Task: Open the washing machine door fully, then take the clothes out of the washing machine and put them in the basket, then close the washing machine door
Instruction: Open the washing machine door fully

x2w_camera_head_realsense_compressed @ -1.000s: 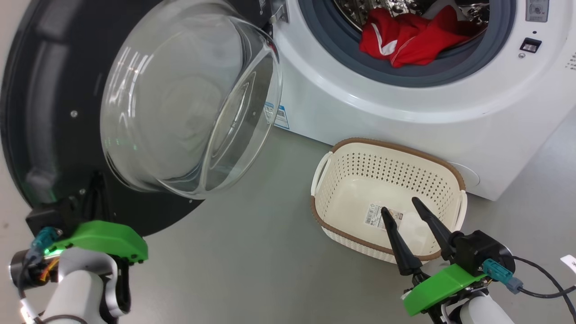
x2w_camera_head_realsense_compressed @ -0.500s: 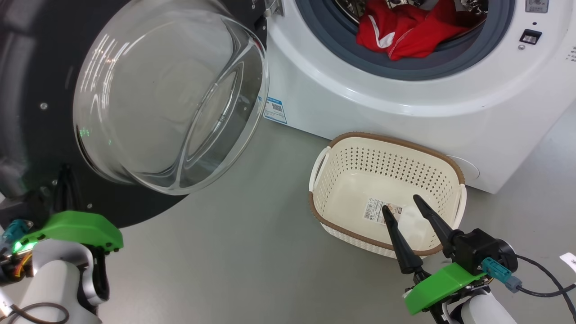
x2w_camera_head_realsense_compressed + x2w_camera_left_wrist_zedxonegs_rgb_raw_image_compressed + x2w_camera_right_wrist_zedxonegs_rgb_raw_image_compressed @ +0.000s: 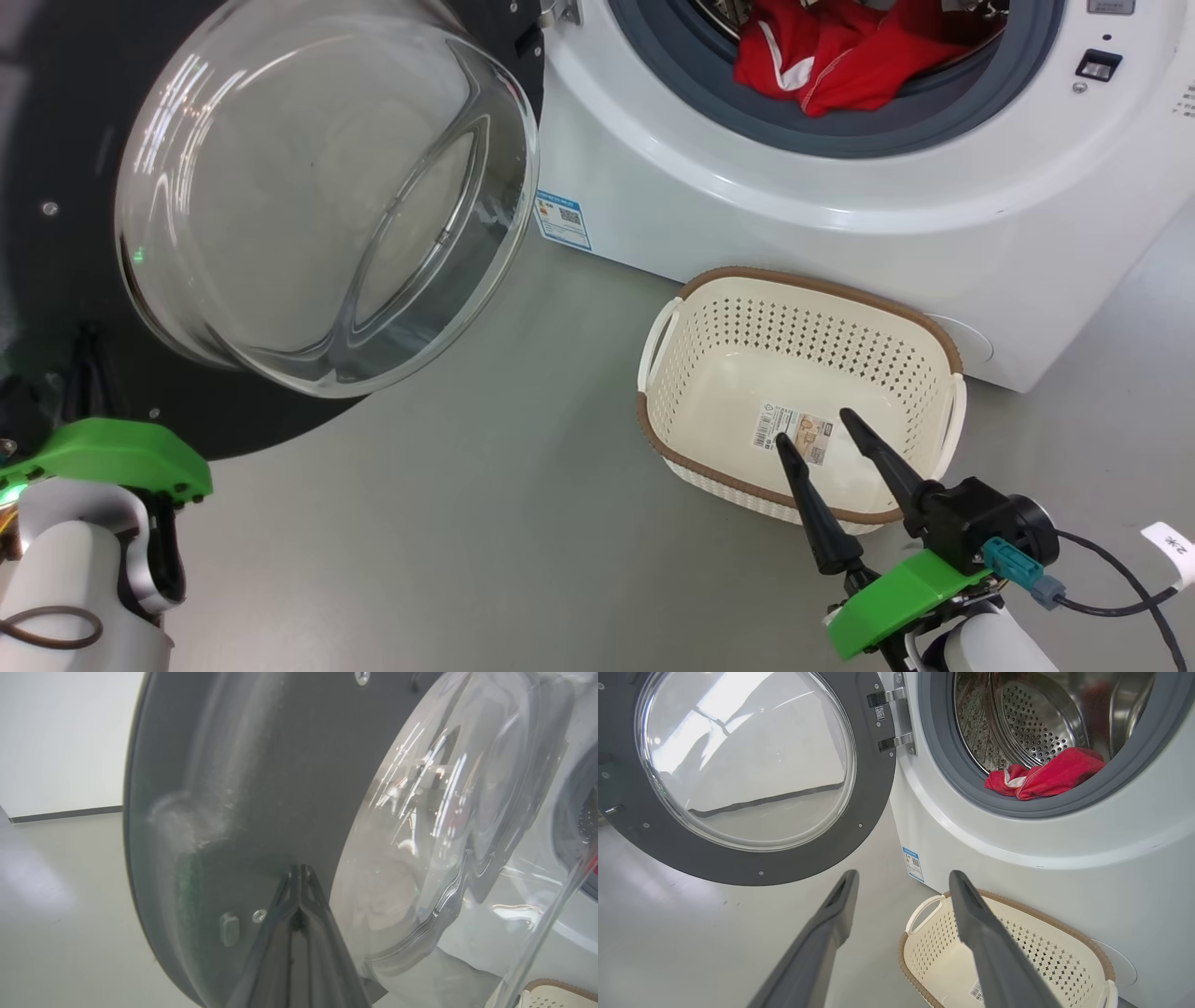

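Observation:
The white washing machine (image 3: 747, 215) stands with its door (image 3: 56, 280) swung out to the left, its glass bowl (image 3: 317, 205) bulging toward me. Red clothes (image 3: 822, 56) with white trim lie at the lip of the steel drum, and show too in the right wrist view (image 3: 1050, 774). The cream basket (image 3: 803, 285) sits empty on the floor in front of the machine. My left gripper (image 3: 299, 870) is shut, its tips against the door's black inner face (image 3: 233, 765). Over the basket's near edge, my right gripper (image 3: 810, 427) is open and holds nothing.
Grey floor (image 3: 485, 523) lies between the door and the basket. A black cable with a white tag (image 3: 1172, 546) trails at the lower right. A white wall with a dark baseboard (image 3: 60, 812) runs behind the door.
The door has swung further left, away from the opening, with my shut left gripper moving left against it. The head view shifted a little. My right gripper barely moved.

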Tool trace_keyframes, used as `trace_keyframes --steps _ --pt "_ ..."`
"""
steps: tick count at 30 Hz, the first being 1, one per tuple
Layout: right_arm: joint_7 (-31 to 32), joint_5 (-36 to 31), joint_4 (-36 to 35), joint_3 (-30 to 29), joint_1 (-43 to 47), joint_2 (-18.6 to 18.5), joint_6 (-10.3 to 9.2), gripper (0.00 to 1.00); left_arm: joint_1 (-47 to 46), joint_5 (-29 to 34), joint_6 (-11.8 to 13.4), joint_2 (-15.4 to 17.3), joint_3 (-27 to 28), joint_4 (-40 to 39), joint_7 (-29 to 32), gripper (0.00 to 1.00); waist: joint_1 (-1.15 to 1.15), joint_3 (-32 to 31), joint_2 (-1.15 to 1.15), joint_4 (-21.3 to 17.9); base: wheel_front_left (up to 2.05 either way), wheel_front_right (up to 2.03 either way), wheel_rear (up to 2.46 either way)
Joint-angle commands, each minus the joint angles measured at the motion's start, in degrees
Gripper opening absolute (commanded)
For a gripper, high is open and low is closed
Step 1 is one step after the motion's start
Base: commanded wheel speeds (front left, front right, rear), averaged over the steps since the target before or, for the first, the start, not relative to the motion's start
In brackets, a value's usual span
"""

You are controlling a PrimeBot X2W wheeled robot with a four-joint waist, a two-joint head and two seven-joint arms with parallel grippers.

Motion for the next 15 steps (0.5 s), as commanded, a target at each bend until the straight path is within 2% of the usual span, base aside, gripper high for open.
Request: trace_keyframes --steps 1,8,15 --pt "-0.09 -0.13 -1.16 1.51 -2.02 0.34 0.37 1.0 -1.95 0.67 -0.15 3.91 2.98 -0.62 -0.68 0.0 0.0 -0.04 0.0 -0.04 0.0 0.0 0.0" --pt "-0.12 0.61 -1.5 2.07 -1.99 0.34 0.37 1.0 -0.35 1.66 -1.86 2.34 5.7 -1.14 -0.69 0.0 0.0 -0.24 0.0 -0.07 0.0 0.0 0.0" --pt "-0.19 1.3 -0.99 2.37 -1.89 0.34 0.37 1.0 0.77 2.99 -3.49 -0.2 6.03 -2.37 -0.69 0.0 0.0 -1.31 0.0 0.06 0.0 0.0 0.0"
